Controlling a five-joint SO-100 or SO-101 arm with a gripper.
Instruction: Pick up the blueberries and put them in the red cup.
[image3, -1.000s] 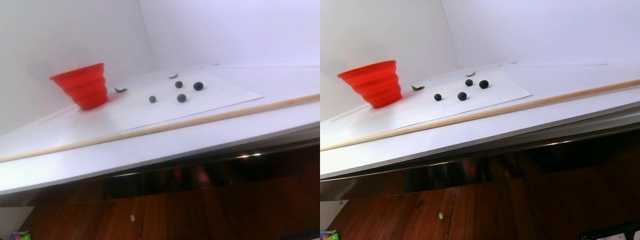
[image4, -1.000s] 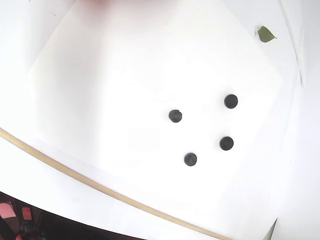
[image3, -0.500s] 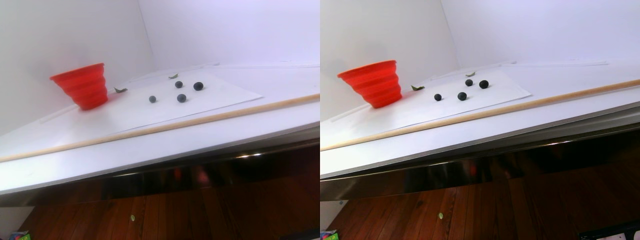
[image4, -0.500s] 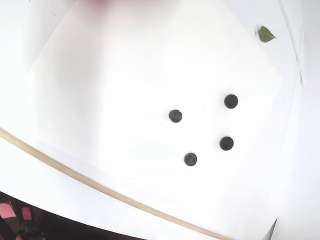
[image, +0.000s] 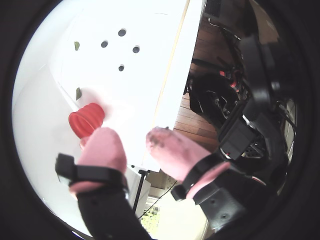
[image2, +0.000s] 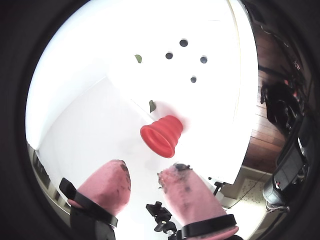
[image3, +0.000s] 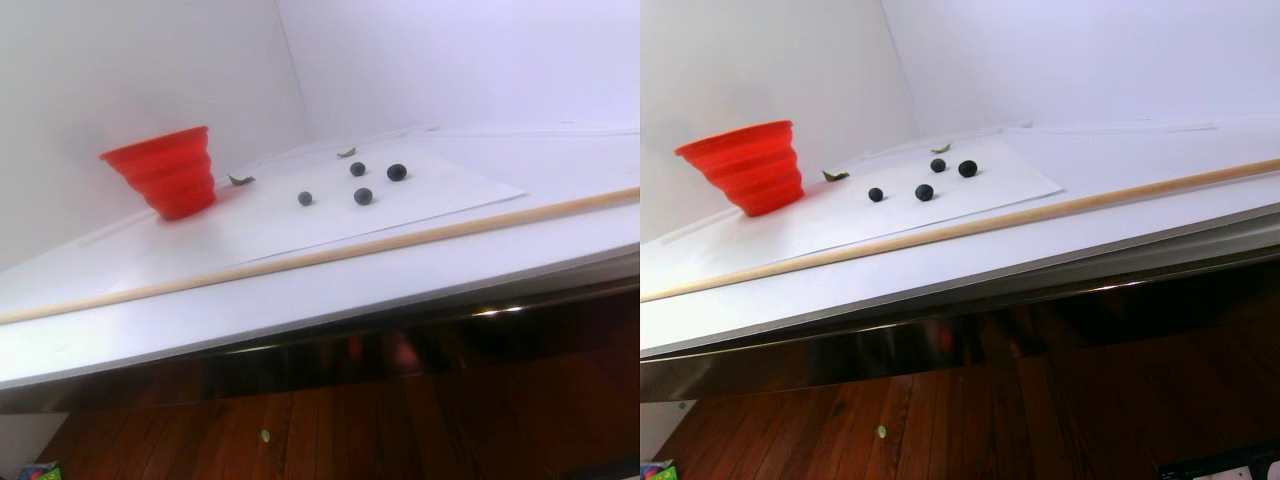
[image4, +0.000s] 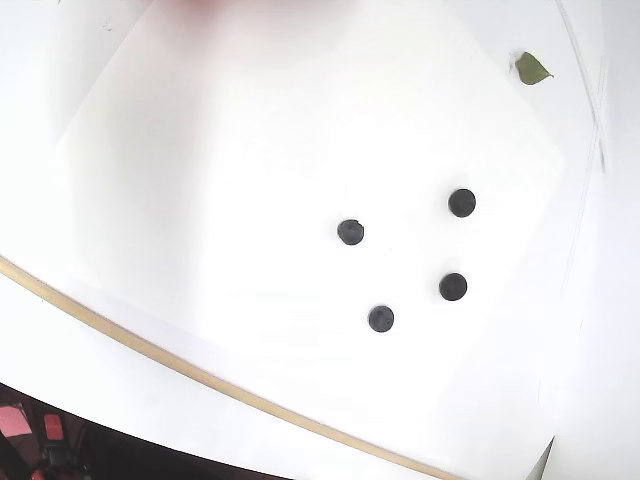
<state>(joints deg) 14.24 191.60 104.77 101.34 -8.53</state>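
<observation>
Several small dark blueberries (image4: 350, 232) lie loosely grouped on a white sheet (image4: 200, 150). They also show in both wrist views (image: 121, 67) (image2: 193, 79) and in the stereo pair view (image3: 363, 196). The red ribbed cup (image3: 165, 170) stands upright to their left in the stereo pair view. It shows in both wrist views (image: 87, 119) (image2: 162, 134), just beyond the fingertips. My gripper (image: 131, 135) (image2: 146, 169) has pink-padded fingers (image2: 107, 187), is open and empty, and is held high above the table on the cup's side, well away from the berries.
Two small green leaf pieces lie on the table, one by the cup (image3: 240, 180) and one behind the berries (image3: 346, 152). A thin wooden strip (image3: 400, 235) runs along the table near its front edge. Beyond the edge there is a dark wooden floor (image3: 400, 430).
</observation>
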